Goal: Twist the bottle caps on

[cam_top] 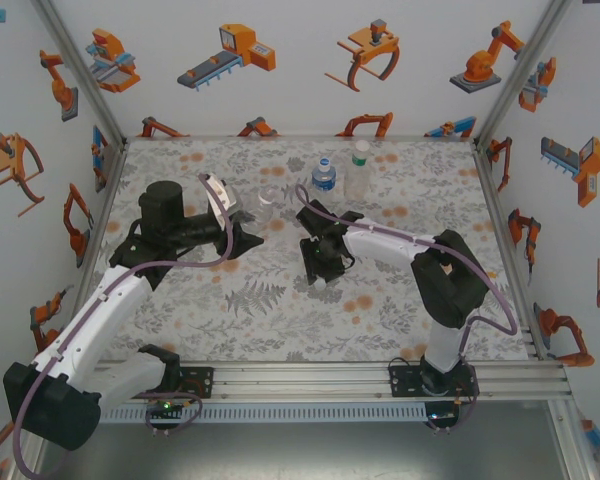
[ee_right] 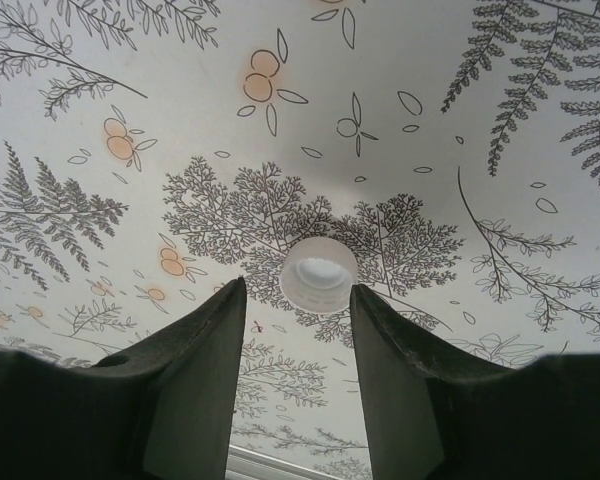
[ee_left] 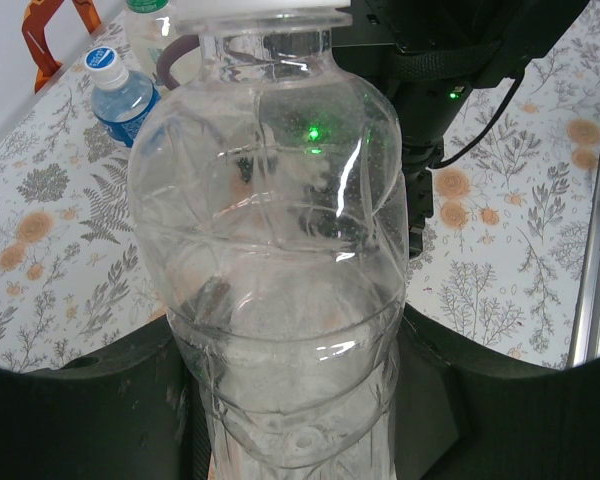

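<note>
The white cap (ee_right: 319, 274) lies mouth-up on the desk (ee_right: 460, 150). Your right claw (ee_right: 298, 287) hangs released over it, jaws spread to either side, likely lining up a pickup. Your left claw (cam_top: 245, 237) is clenched on the clear unlabelled bottle (ee_left: 270, 250), apparently steadying it upright for capping.

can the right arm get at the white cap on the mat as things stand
Probably yes: the right tool hangs over the cap, jaws apart either side of it, nothing between them. The left tool, shut on the unlabelled bottle, stands clear of it.
</note>
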### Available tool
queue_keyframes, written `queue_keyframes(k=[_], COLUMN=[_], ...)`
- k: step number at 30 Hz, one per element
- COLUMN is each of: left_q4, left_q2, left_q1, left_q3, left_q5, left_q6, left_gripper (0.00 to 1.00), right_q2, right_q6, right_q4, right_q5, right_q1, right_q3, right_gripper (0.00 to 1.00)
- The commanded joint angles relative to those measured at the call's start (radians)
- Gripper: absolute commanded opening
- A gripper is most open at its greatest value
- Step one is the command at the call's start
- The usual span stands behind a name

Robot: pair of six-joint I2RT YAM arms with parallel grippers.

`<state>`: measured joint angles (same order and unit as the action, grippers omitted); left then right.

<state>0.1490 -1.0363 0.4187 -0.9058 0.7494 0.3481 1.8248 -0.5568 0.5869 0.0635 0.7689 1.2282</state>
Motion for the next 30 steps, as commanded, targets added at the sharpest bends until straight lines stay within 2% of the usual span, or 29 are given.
queue_keyframes(k=[1, 14, 21, 25, 30], left_q4=[-0.022, -0.02, -0.018, -0.017, -0.018], left_q2=[0.012, 0.013, 0.012, 0.008, 0.007], left_q1=[0.005, 0.005, 0.005, 0.005, 0.005], left_q3=[0.002, 0.002, 0.001, 0.001, 0.001], left_q5=[0.027, 0.026, 0.025, 0.027, 0.025], left_q6=[0.015, 0.016, 0.018, 0.018, 0.016], left_gripper=[0.0, 0.0, 0.0, 0.0, 0.0], right_q2=[0.018, 0.046, 0.02, -0.024, -0.069], right_q6=[-0.01, -0.018, -0.041, -0.086, -0.213], right_q4=[0.011, -0.03, -0.083, -0.205, -0.479], right_q5=[-0.002, 0.018, 0.043, 0.157, 0.357], right_q1=[-0.003, -0.003, -0.011, -0.042, -0.117], right_q3=[-0.013, -0.046, -0.071, -0.133, -0.285], right_gripper=[0.45, 0.44, 0.28, 0.21, 0.22])
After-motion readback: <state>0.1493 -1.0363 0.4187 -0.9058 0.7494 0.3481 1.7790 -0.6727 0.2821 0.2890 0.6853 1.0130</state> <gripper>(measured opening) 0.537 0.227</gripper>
